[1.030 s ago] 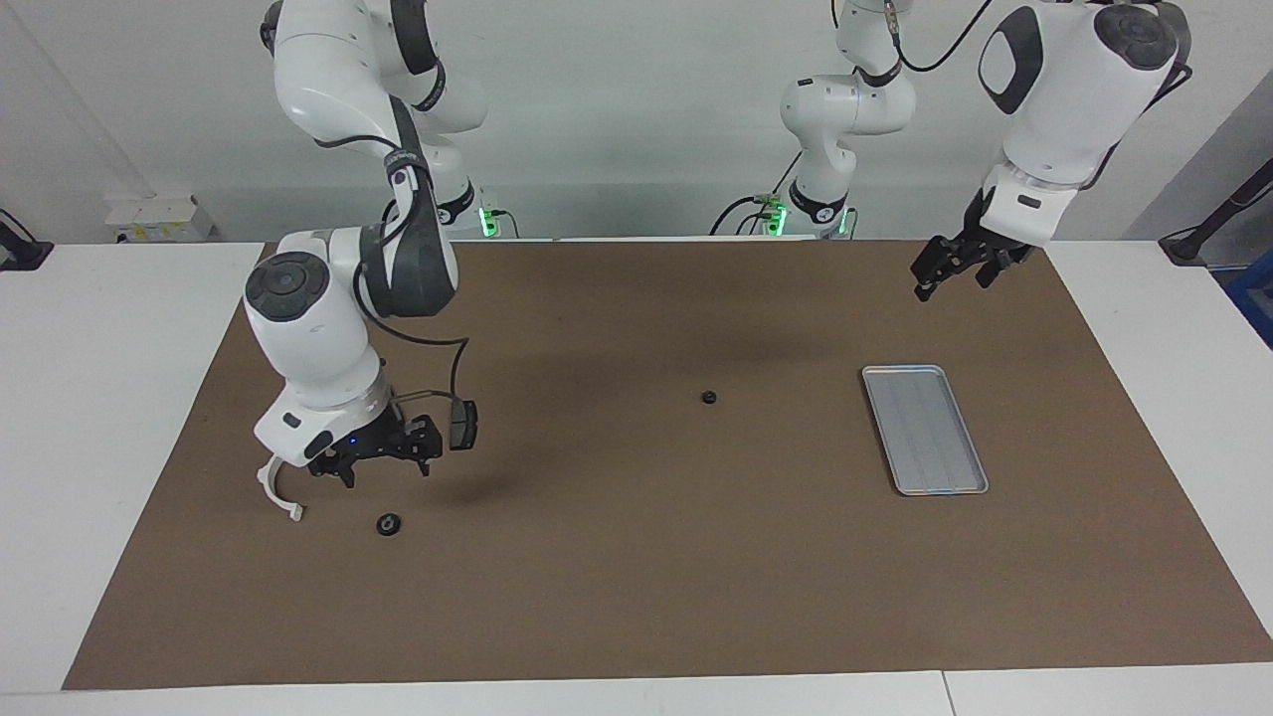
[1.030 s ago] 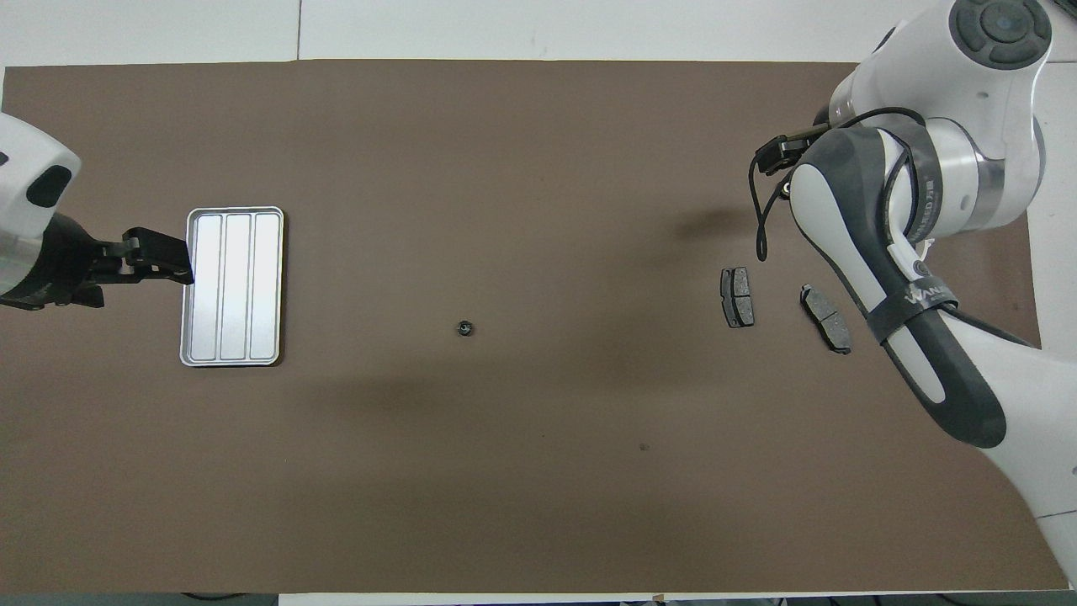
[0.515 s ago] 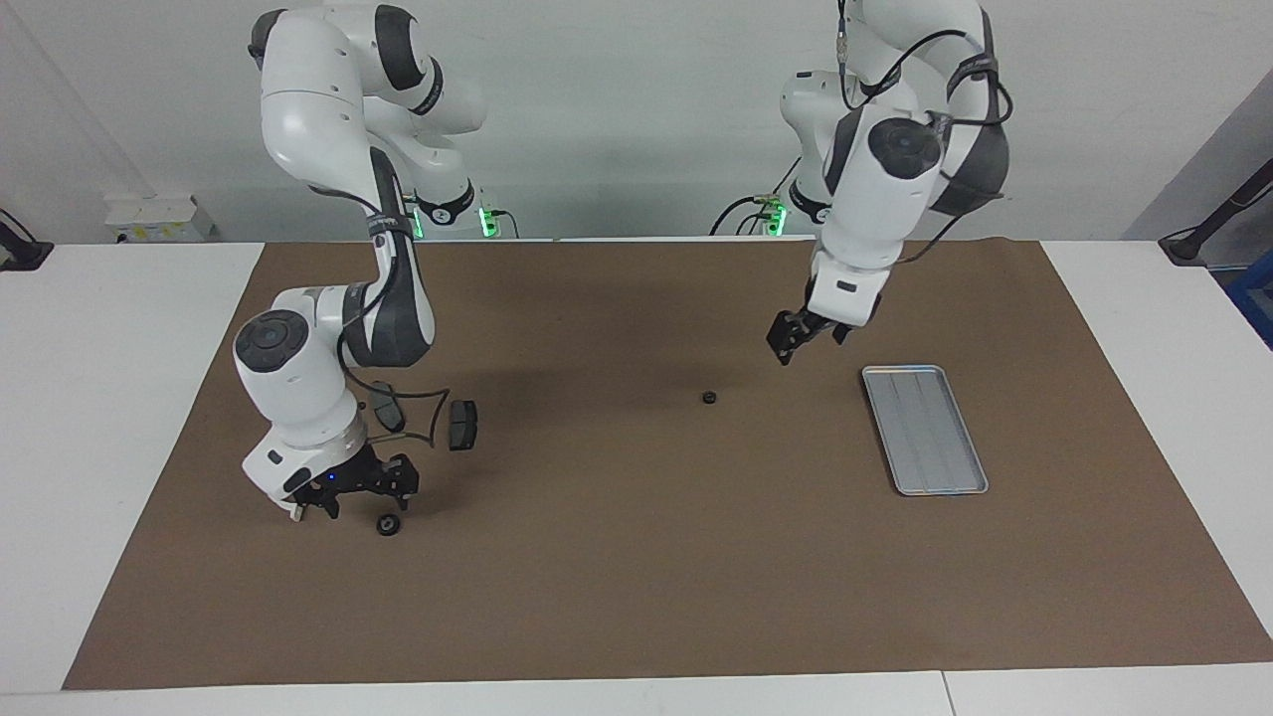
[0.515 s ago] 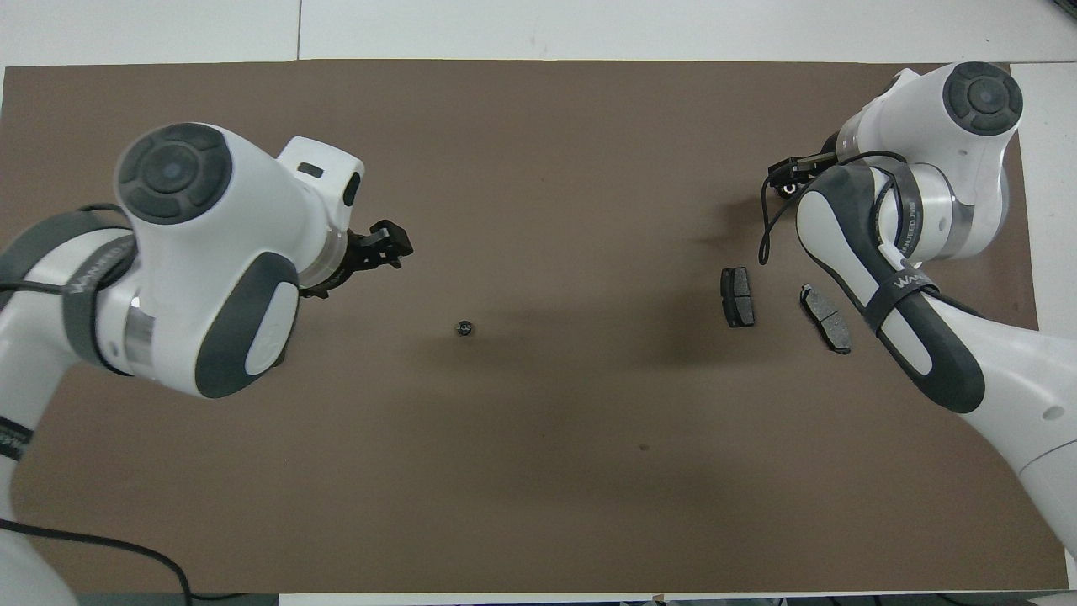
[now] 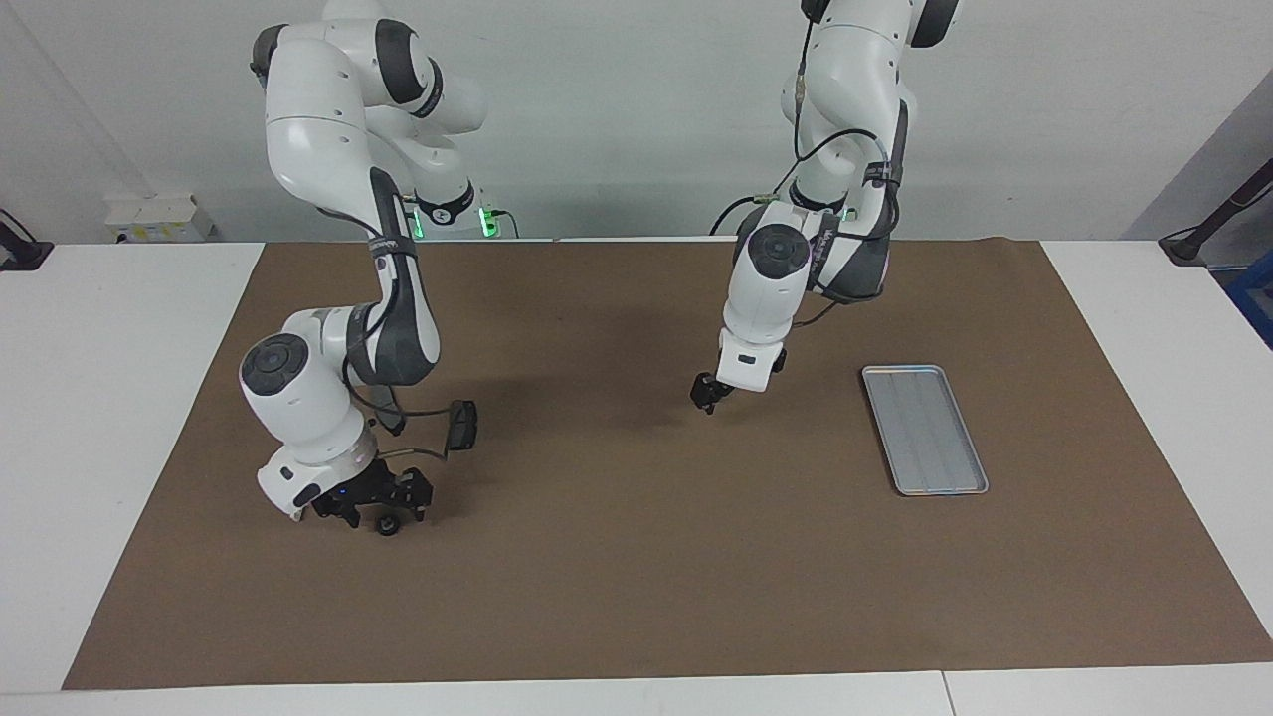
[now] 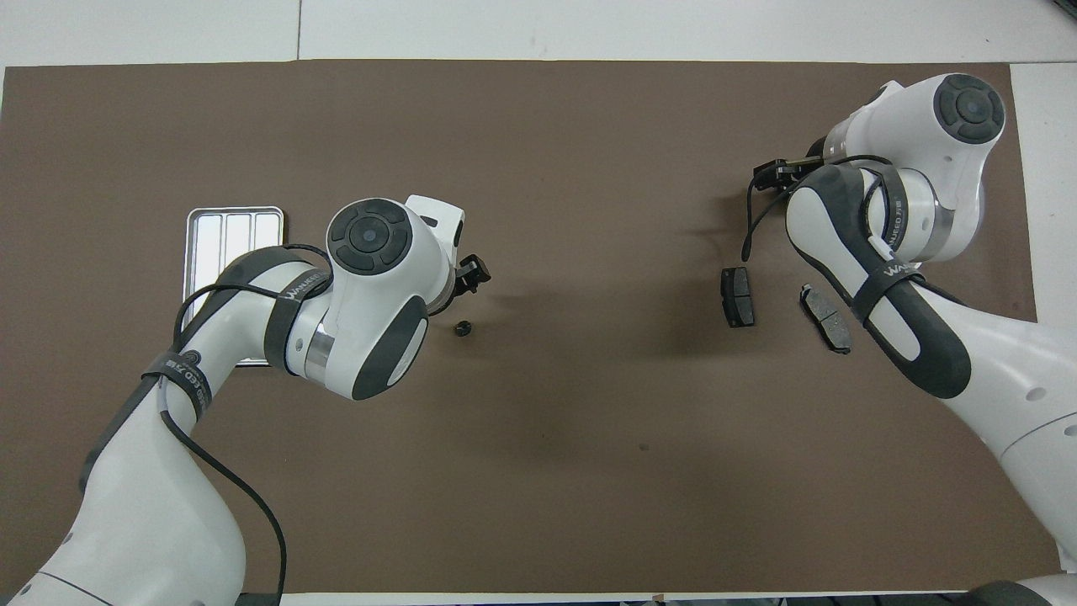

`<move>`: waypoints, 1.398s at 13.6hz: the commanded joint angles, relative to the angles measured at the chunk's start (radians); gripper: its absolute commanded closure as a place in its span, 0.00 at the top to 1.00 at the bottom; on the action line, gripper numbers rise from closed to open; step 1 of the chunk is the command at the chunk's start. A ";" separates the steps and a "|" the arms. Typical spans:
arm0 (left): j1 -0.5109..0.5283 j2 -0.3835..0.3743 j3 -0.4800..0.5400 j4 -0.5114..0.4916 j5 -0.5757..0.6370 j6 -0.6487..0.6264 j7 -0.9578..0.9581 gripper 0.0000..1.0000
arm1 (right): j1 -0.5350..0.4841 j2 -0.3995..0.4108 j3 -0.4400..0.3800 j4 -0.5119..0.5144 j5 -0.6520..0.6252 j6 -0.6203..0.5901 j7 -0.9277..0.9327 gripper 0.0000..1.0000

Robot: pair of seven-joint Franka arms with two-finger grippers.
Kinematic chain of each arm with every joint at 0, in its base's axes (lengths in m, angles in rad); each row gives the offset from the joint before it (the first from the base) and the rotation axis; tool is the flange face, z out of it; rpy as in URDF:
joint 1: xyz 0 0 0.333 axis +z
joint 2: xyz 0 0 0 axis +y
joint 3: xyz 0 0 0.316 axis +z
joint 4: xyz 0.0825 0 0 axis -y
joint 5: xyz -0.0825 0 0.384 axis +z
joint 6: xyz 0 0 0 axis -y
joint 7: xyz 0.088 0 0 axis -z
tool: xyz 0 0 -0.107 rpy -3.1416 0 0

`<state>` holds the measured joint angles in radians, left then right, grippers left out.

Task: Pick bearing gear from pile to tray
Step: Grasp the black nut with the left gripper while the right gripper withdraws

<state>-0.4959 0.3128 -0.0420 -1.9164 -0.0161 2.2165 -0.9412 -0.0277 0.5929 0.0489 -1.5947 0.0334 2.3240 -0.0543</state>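
Note:
One small black round bearing gear lies on the brown mat at the pile's edge. My right gripper is low over it, open, its fingers on either side; whether they touch it I cannot tell. A second small black round piece lies mid-mat. My left gripper hangs open just above it and hides it in the facing view. In the overhead view the left gripper holds nothing. The silver tray sits bare toward the left arm's end, and in the overhead view the left arm partly covers the tray.
Two dark grey brake pads lie by the right arm, nearer to the robots than its gripper. Both pads show in the facing view. The brown mat covers most of the white table.
The left arm swung from the tray end of the table to the middle and came down over the mid-mat piece. The right gripper sank and shifted over the bearing gear, now hiding the white bracket.

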 commanded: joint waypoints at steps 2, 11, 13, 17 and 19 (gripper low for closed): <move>-0.050 -0.018 0.016 -0.062 0.011 0.061 -0.070 1.00 | -0.011 0.034 0.011 0.007 0.023 0.044 -0.026 1.00; -0.066 -0.032 0.014 -0.156 0.008 0.152 -0.088 0.66 | -0.011 0.041 0.008 -0.001 0.013 0.044 -0.013 0.70; -0.066 -0.029 0.014 -0.158 0.008 0.153 -0.088 0.62 | -0.014 0.042 0.008 -0.008 0.011 0.044 -0.013 0.49; -0.066 -0.023 0.014 -0.158 0.008 0.170 -0.088 0.45 | -0.014 0.042 0.008 -0.011 0.013 0.043 -0.013 0.00; -0.066 -0.020 0.014 -0.158 0.008 0.170 -0.091 0.19 | -0.014 0.041 0.008 -0.008 0.010 0.035 -0.013 0.00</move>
<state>-0.5450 0.3062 -0.0399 -2.0373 -0.0157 2.3512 -1.0126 -0.0317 0.6179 0.0480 -1.5928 0.0338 2.3529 -0.0542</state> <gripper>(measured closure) 0.555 0.643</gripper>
